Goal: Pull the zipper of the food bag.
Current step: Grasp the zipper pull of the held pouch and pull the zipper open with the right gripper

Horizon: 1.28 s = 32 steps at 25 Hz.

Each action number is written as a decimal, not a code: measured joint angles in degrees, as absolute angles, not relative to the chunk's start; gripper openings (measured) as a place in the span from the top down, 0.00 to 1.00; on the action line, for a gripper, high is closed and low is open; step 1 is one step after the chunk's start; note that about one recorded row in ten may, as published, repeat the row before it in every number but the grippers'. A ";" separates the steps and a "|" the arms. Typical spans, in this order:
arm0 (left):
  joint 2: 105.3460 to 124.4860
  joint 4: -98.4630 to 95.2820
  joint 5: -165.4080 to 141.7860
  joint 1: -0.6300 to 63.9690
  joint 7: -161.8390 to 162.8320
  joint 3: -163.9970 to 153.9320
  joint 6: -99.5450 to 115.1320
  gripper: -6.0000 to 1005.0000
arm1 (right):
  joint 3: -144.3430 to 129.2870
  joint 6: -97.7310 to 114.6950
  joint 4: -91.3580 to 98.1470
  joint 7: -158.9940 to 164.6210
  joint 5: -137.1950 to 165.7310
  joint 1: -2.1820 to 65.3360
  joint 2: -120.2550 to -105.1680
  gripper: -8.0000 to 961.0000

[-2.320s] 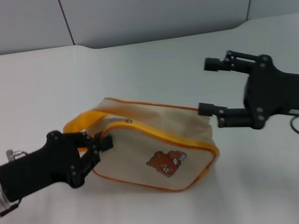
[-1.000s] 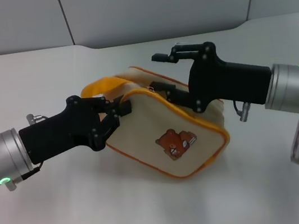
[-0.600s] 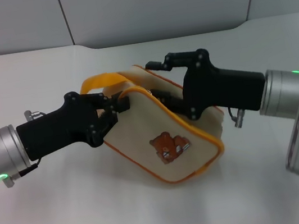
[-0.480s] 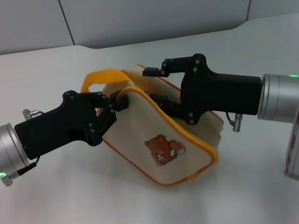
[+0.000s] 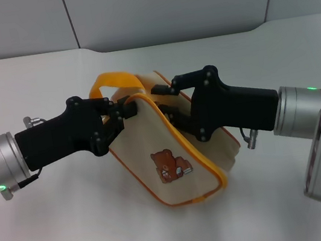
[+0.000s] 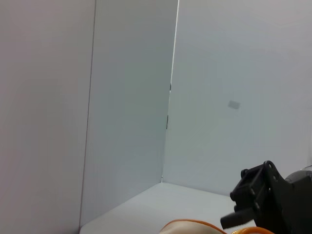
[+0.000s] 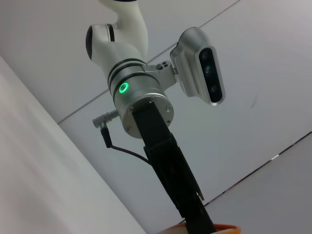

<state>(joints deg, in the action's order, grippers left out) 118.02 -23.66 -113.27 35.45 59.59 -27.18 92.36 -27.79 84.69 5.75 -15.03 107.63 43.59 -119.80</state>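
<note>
The food bag (image 5: 173, 161), beige with orange-yellow piping and a brown bear picture, hangs tilted above the white table, its orange loop handle (image 5: 105, 82) uppermost. My left gripper (image 5: 127, 109) is shut on the bag's upper end just below the handle. My right gripper (image 5: 162, 102) comes in from the right and sits at the bag's top ridge. Its jaws stand apart, with the trim between them. The zipper pull is hidden behind the grippers. A strip of the orange handle (image 6: 195, 226) shows in the left wrist view.
The white table (image 5: 74, 232) spreads around the bag. Grey wall panels (image 5: 166, 3) stand behind it. The right wrist view shows my left arm (image 7: 146, 97) against the wall, and the left wrist view shows part of my right gripper (image 6: 258, 200).
My right gripper has moved left along the bag's top toward my left gripper. The bag has tipped steeper, so its lower end swung down and to the left.
</note>
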 joint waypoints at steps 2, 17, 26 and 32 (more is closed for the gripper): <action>118.19 -23.66 -113.25 35.28 59.39 -27.18 92.55 0.94 | -27.80 84.69 5.45 -15.04 107.67 43.59 -119.80 0.63; 118.21 -23.46 -108.26 32.95 59.27 -27.07 90.61 0.94 | -31.17 82.81 5.83 -14.96 107.67 42.14 -119.64 0.99; 117.90 -23.05 -102.93 31.00 61.29 -27.06 84.05 0.94 | -36.13 85.17 11.34 -12.20 107.49 35.76 -119.40 0.96; 118.17 -23.03 -102.29 30.47 61.65 -27.06 83.84 0.94 | -35.06 87.36 11.54 -11.41 107.17 33.83 -119.40 0.94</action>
<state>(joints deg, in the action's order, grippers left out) 118.17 -23.03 -102.29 30.47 61.65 -27.06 83.84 -35.06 87.36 11.54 -11.41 107.17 33.83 -119.40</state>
